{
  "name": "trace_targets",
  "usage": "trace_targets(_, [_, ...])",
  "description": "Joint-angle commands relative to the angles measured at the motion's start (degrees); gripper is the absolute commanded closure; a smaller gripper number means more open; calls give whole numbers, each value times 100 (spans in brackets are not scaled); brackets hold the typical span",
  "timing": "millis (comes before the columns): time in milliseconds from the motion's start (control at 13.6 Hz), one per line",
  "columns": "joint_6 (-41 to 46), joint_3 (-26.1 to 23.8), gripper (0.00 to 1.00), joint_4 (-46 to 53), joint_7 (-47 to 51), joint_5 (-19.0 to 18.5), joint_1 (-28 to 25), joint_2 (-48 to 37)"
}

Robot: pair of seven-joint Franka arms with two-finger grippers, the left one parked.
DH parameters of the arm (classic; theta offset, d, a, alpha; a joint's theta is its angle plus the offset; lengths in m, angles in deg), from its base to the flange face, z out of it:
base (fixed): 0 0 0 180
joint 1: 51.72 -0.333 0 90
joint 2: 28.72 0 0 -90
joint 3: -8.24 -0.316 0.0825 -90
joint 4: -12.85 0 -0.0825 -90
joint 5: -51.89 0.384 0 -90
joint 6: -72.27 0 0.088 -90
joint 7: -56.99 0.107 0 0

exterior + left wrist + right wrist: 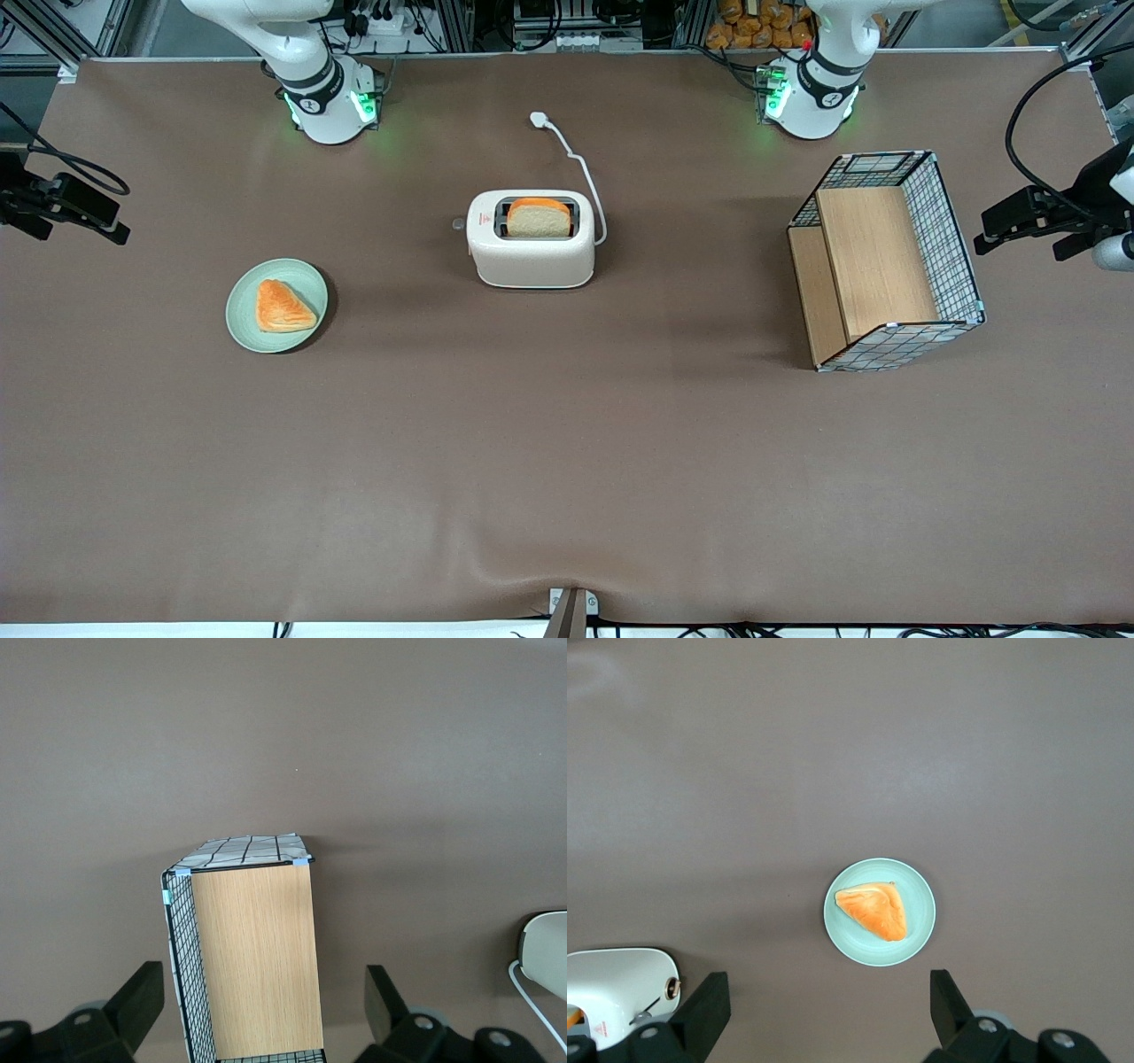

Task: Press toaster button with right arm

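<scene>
Currently my gripper point(824, 1010) spread, holding nothing, high above table near plate point(921, 935) with pastry point(874, 910). Toaster point(532, 241) at table centre, toast in slot. Toaster button point(458, 224) protrudes from narrow end facing my arm. Approach: sideways toward centre, then descend.

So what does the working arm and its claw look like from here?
The right arm is glossy white with a black joint band and green lights glowing at its base. A black cable loops near the claw, whose two fingers are matte black and blocky.
</scene>
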Motion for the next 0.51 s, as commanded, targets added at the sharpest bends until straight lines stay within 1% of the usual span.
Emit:
trace_targets(0, [101, 51, 0, 83, -168, -11, -41, 0])
trace_targets(441, [110, 51, 0, 101, -176, -37, -41, -9])
